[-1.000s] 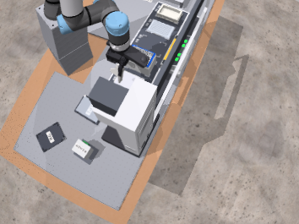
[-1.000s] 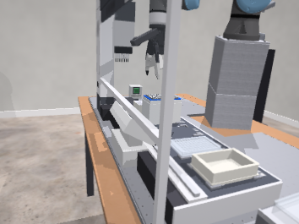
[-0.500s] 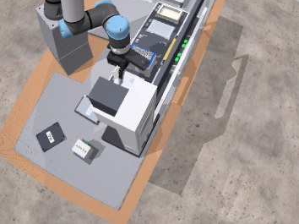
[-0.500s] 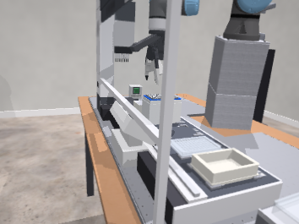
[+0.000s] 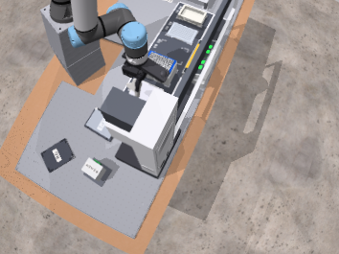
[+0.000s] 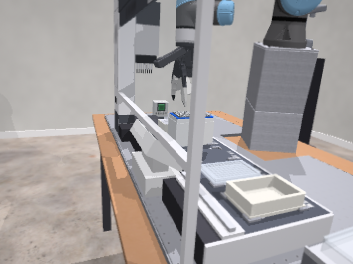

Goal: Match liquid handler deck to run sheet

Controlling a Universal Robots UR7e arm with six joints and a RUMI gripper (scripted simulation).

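My gripper (image 5: 135,83) (image 6: 179,95) is open and empty. It hangs fingers down, above and just beyond the blue-edged tip rack (image 5: 161,63) (image 6: 188,122) on the deck. A clear well plate (image 5: 183,31) (image 6: 232,171) sits on the deck beside the rack. An open cream one-well reservoir (image 5: 193,14) (image 6: 264,194) sits at the deck's end. A dark box-shaped item (image 5: 123,107) lies by the handler's white housing (image 5: 153,123), just below my gripper in the top view. The READY key on its post (image 5: 94,169) (image 6: 160,107) stands on the grey mat.
A dark flat square with a white label (image 5: 57,154) lies on the mat near the key. The handler's frame posts and rail (image 6: 196,106) cross the exterior view. The arm's grey pedestal (image 6: 279,96) stands behind the deck. The deck positions under the housing are hidden.
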